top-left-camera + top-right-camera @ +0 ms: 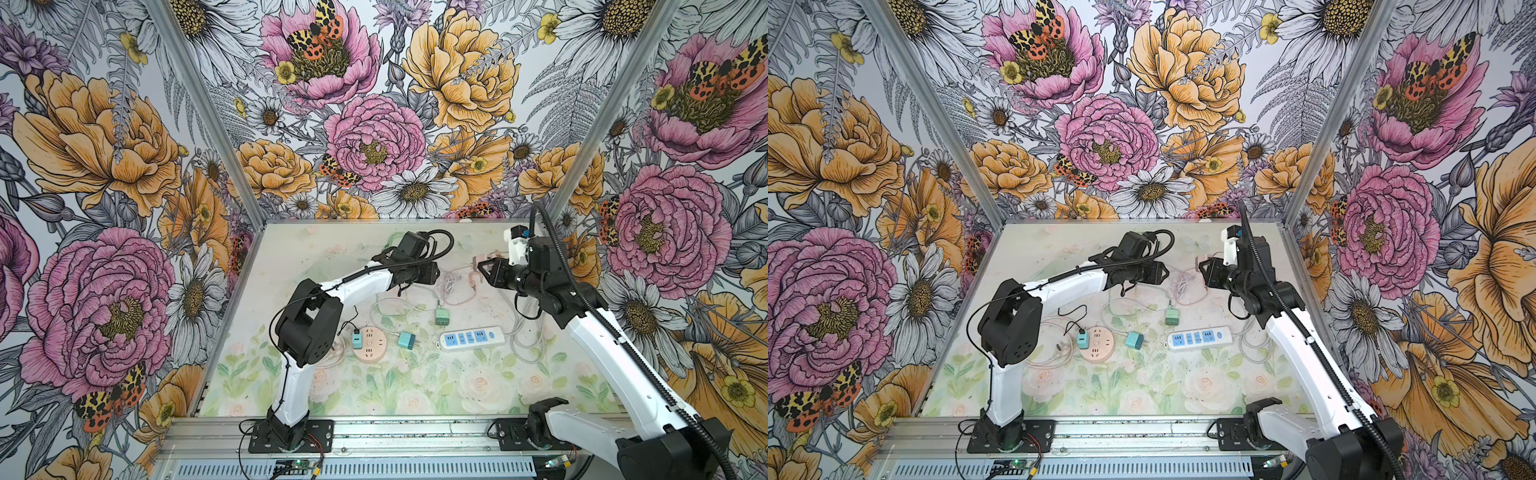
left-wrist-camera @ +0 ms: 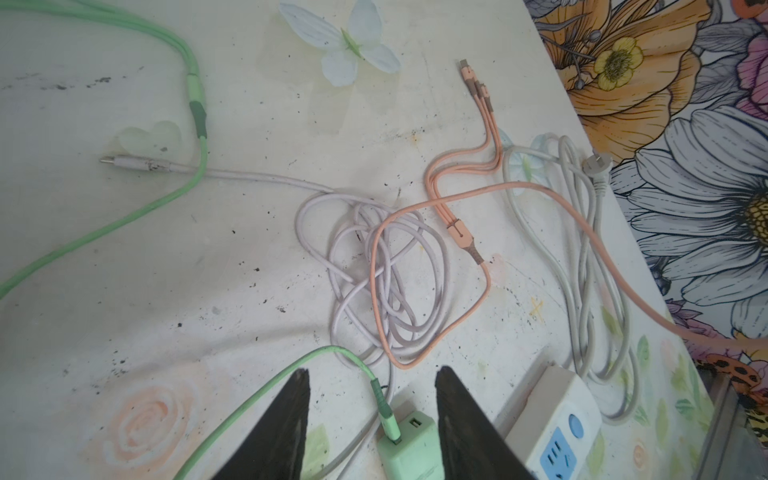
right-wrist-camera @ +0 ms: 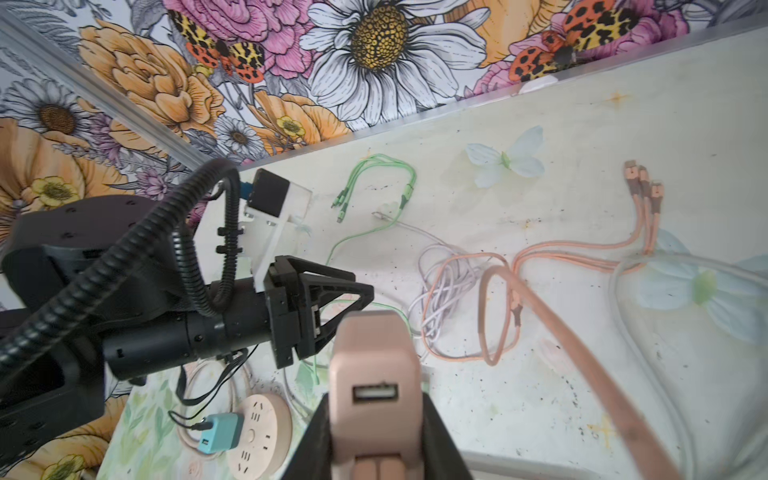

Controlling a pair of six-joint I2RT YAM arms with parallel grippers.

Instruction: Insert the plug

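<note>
A pink USB charger plug sits between the jaws of my right gripper, which is shut on it, with its USB port facing the camera. In both top views that gripper hangs above the far right of the table. My left gripper is open, its fingers on either side of a green charger plug with a green cable in it. In a top view the left gripper hovers over the cables, behind the green plug. The white power strip lies beside it.
A round pink socket carries a teal charger; another teal charger lies loose between it and the strip. Coiled white, pink and green cables cover the far table. The strip's whitish cord lies in loops just right of it.
</note>
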